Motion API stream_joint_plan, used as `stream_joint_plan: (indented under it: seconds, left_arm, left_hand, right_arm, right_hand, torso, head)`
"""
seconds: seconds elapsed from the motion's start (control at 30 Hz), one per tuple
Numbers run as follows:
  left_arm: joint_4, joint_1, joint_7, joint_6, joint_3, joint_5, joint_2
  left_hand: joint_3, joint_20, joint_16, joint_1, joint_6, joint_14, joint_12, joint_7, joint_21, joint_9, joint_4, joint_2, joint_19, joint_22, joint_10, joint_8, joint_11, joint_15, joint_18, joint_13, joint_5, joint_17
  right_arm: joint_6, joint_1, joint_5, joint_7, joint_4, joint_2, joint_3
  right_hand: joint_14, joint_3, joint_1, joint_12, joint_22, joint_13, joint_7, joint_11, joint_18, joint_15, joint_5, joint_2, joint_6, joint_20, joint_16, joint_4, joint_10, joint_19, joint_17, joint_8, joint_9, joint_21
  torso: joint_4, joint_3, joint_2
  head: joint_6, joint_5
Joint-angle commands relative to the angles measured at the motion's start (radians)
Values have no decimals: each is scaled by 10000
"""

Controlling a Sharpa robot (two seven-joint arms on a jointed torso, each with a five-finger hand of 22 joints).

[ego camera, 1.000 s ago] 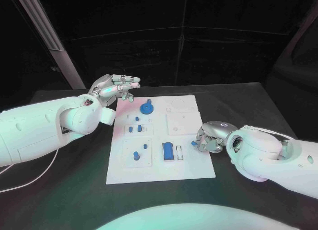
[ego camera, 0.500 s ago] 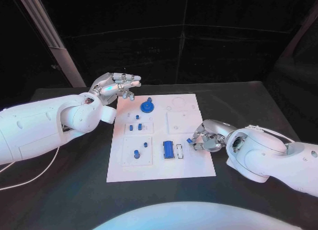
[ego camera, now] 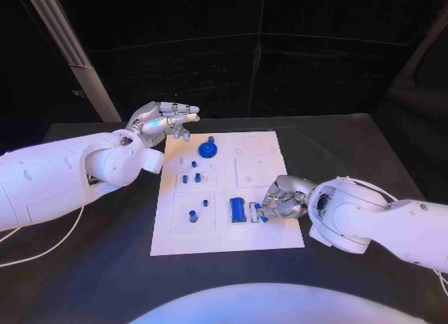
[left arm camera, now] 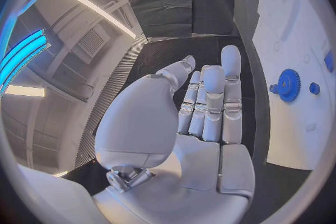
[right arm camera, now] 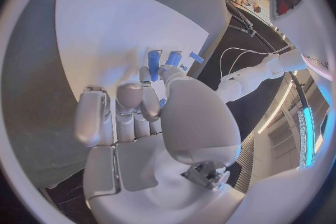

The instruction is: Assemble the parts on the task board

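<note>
Black bench [ego camera: 360, 145] under everything. White board [ego camera: 229, 236] flat at its middle, long side running away from the robot.

Left hand [ego camera: 162, 121] raised off the board's far left corner, above the bench, holding nothing; fingers [left arm camera: 231, 75] straight and close side by side, thumb set apart.

Right hand [ego camera: 278, 200] low over the board's right edge, toward the near end, palm down. Fingers [right arm camera: 129, 102] curled in; a small blue part [right arm camera: 154, 64] at their tips, seemingly pinched against the thumb, though the grip itself hard to make out.

On the board, going by size: blue gear [ego camera: 208, 150] seated near the far end, left of the centre line, just beside the left hand's fingertips. Blue block [ego camera: 237, 210] standing in a slot near the board's middle toward the near end, just left of the right hand. Two short blue pegs [ego camera: 190, 179] side by side in the left column, between gear and block. Two more blue pegs [ego camera: 192, 217] lower in the left column, level with the block.
</note>
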Motion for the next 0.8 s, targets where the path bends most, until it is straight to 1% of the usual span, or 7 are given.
stream_joint_plan:
  seconds: [0.03, 0.17, 0.23, 0.33, 0.43, 0.6, 0.8]
  left_arm:
    - [30, 18, 31, 115, 7, 26, -8]
    - [36, 19, 35, 140, 7, 26, -6]
    - [39, 19, 35, 150, 7, 26, -7]
    - [41, 20, 38, 162, 7, 26, -9]
    - [46, 21, 39, 173, 7, 26, -8]
    - [56, 21, 30, 196, 7, 26, -9]
    - [66, 21, 47, 188, 8, 26, -9]
  left_hand:
    - [-16, 53, 25, 8, -76, -52, 27, 9, -37, 0, -41, 81, -9, -14, -59, 35, 19, 0, 63, 2, 68, -16]
    - [-16, 53, 26, 10, -78, -52, 31, 10, -37, 0, -42, 81, -8, -15, -61, 36, 19, 0, 63, 2, 68, -16]
    - [-16, 53, 26, 9, -79, -53, 34, 10, -38, 0, -42, 82, -8, -15, -62, 36, 19, 0, 63, 2, 68, -19]
    - [-16, 53, 26, 9, -79, -53, 34, 10, -38, 0, -42, 82, -8, -15, -62, 36, 19, 0, 63, 2, 68, -19]
    - [-16, 53, 26, 9, -79, -53, 34, 10, -38, 0, -42, 82, -8, -15, -62, 36, 19, 0, 63, 2, 68, -19]
    - [-16, 53, 26, 9, -79, -53, 34, 10, -38, 0, -42, 82, -8, -15, -62, 36, 19, 0, 63, 2, 68, -19]
    - [-22, 54, 46, -5, -81, -41, 44, 11, -40, -1, -34, 81, -6, -17, -69, 39, 23, 1, 62, 2, 66, 13]
  right_arm:
    - [188, 13, 308, -176, -55, 99, 2]
    - [21, 13, 179, -246, -147, 222, 2]
    - [-53, 13, 110, -280, -188, 279, 2]
    - [-128, 13, -4, -311, -233, 366, 2]
    - [-143, 13, -65, -339, -274, 432, 2]
    - [-55, 13, -135, -415, -357, 521, 2]
    - [217, 13, -328, -497, -418, 596, 2]
  right_hand:
    - [56, 43, -59, 70, 15, 21, -18, -39, -66, -55, 89, -16, 111, -23, 71, 32, 70, 58, 21, 54, 41, 53]
    - [55, 69, -59, 61, 5, 18, -33, -53, -64, -67, 133, -16, 133, -33, 72, 17, 74, 54, 22, 59, 55, 48]
    - [54, 74, -59, 70, 7, 26, -35, -55, -64, -69, 141, -20, 136, -36, 72, 13, 79, 55, 22, 60, 58, 49]
    - [56, 77, -73, 75, 10, 32, -39, -59, -65, -73, 152, -28, 155, -41, 78, 14, 84, 56, 35, 67, 68, 50]
    - [54, 80, -111, 63, 15, 26, -46, -65, -66, -79, 158, -32, 183, -48, 75, 26, 87, 58, 27, 79, 84, 52]
    - [52, 79, -193, 51, 3, 23, -54, -72, -64, -88, 136, -41, 210, -59, 75, 59, 95, 54, 26, 86, 107, 46]
    - [44, 52, -374, 36, -4, 21, -58, -75, -64, -91, 38, -45, 230, -69, 63, 150, 107, 51, 3, 87, 142, 39]
  torso:
    - [0, 9, -3]
    - [12, -1, -3]
    - [12, 4, -1]
    - [-8, 12, -6]
    - [-5, 16, -1]
    - [-8, 11, 2]
    - [-7, 14, -2]
  head:
    - [8, 29]
    - [-5, 30]
    - [-9, 27]
    - [-29, 43]
    - [-49, 41]
    - [-70, 46]
    - [-70, 41]
